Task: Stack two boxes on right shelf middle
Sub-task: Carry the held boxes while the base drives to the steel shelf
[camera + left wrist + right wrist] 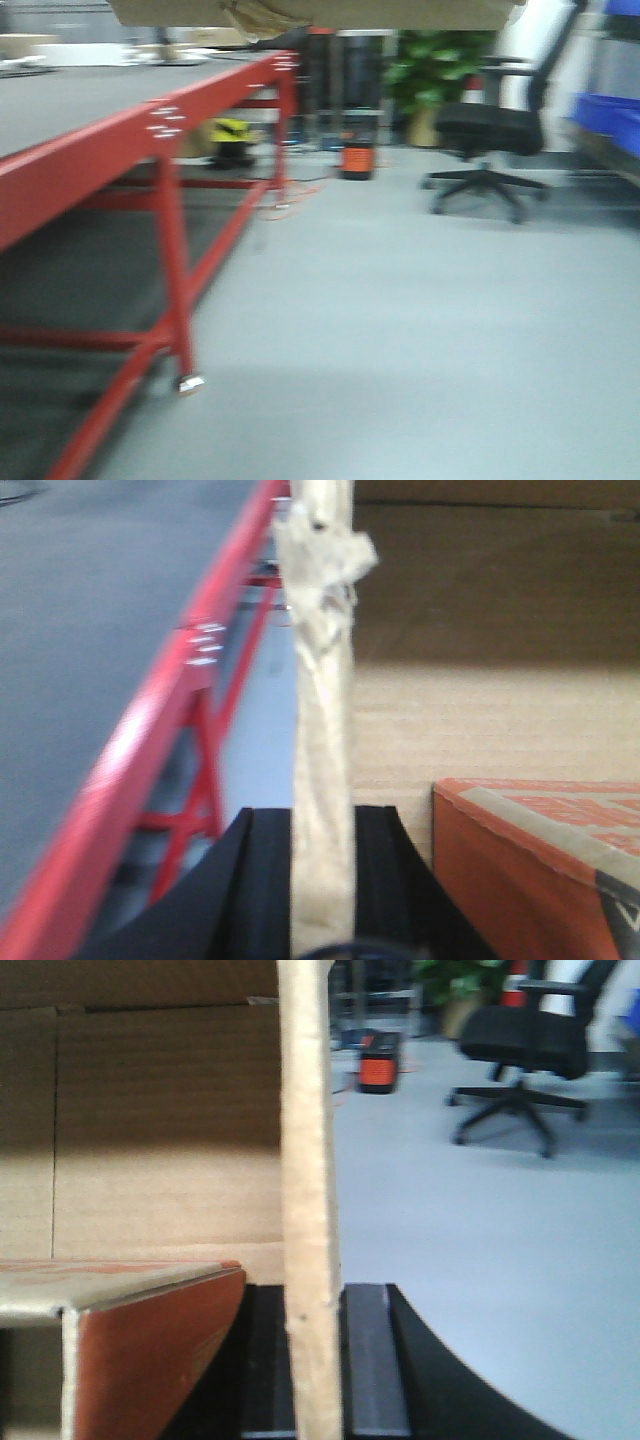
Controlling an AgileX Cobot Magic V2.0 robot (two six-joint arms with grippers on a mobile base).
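A brown cardboard box hangs at the top of the front view, open side toward the wrists. My left gripper is shut on its left wall, whose top edge is torn. My right gripper is shut on its right wall. Inside the box lies a smaller orange-red box with a pale tape strip, also seen in the right wrist view as the orange-red box. The right shelf middle is out of view.
A red-framed table with a dark grey top runs along the left. A black office chair, an orange device and a plant stand ahead on the grey floor. Blue bins show at the right edge.
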